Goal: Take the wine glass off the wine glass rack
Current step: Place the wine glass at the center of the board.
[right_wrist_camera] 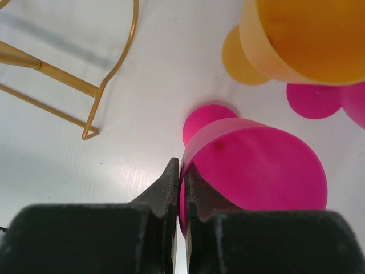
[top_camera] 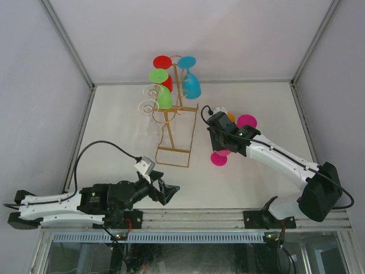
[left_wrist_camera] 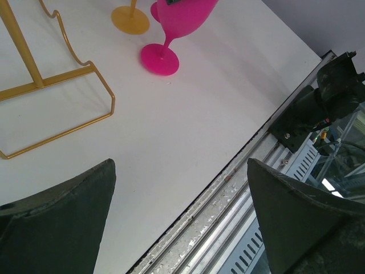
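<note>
The gold wire wine glass rack (top_camera: 169, 128) stands mid-table, and its base shows in both wrist views (left_wrist_camera: 24, 51) (right_wrist_camera: 51, 71). On its hooks hang a blue glass (top_camera: 191, 85), a green one (top_camera: 163, 97), a red one (top_camera: 162, 61) and clear ones (top_camera: 149, 108). To the right of the rack a pink wine glass (right_wrist_camera: 256, 165) stands upright with its foot (top_camera: 219, 158) (left_wrist_camera: 161, 60) on the table. My right gripper (right_wrist_camera: 181, 165) (top_camera: 222, 147) is shut on the near rim of that glass. My left gripper (left_wrist_camera: 181, 165) (top_camera: 168, 191) is open and holds nothing, raised by the table's near edge.
An orange glass (right_wrist_camera: 308, 34) (top_camera: 230, 116) and another pink foot (right_wrist_camera: 313, 100) (top_camera: 247, 121) stand just behind the held glass. The metal rail (left_wrist_camera: 228, 211) runs along the near table edge under my left gripper. White walls enclose the table.
</note>
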Available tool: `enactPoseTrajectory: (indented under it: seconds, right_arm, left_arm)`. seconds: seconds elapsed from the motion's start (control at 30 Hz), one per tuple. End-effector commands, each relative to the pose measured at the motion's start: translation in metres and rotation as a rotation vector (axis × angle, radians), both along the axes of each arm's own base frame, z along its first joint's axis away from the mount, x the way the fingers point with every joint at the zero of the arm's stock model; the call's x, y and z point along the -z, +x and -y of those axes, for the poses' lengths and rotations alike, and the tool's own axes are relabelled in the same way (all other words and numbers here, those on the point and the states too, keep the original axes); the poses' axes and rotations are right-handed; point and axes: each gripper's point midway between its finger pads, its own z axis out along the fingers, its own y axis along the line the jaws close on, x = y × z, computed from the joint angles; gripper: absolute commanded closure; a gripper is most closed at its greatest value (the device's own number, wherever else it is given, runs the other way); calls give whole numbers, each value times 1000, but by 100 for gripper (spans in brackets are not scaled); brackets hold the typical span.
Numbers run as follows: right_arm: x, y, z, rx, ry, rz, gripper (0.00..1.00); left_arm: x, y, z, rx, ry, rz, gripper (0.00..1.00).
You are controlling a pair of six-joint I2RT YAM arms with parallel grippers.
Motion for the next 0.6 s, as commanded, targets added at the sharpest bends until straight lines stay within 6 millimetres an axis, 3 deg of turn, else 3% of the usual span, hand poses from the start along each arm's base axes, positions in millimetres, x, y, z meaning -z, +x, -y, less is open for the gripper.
enactPoseTrajectory:
  seconds: [0.0, 0.57]
  right_arm:
    - [-17, 20, -17, -38, 40, 41, 100]
    - [1, 30, -4, 25, -9, -24, 99]
  left_arm:
    - [-30, 5, -1, -15, -49, 31, 0]
    - [-26, 3, 0, -4, -41, 27, 0]
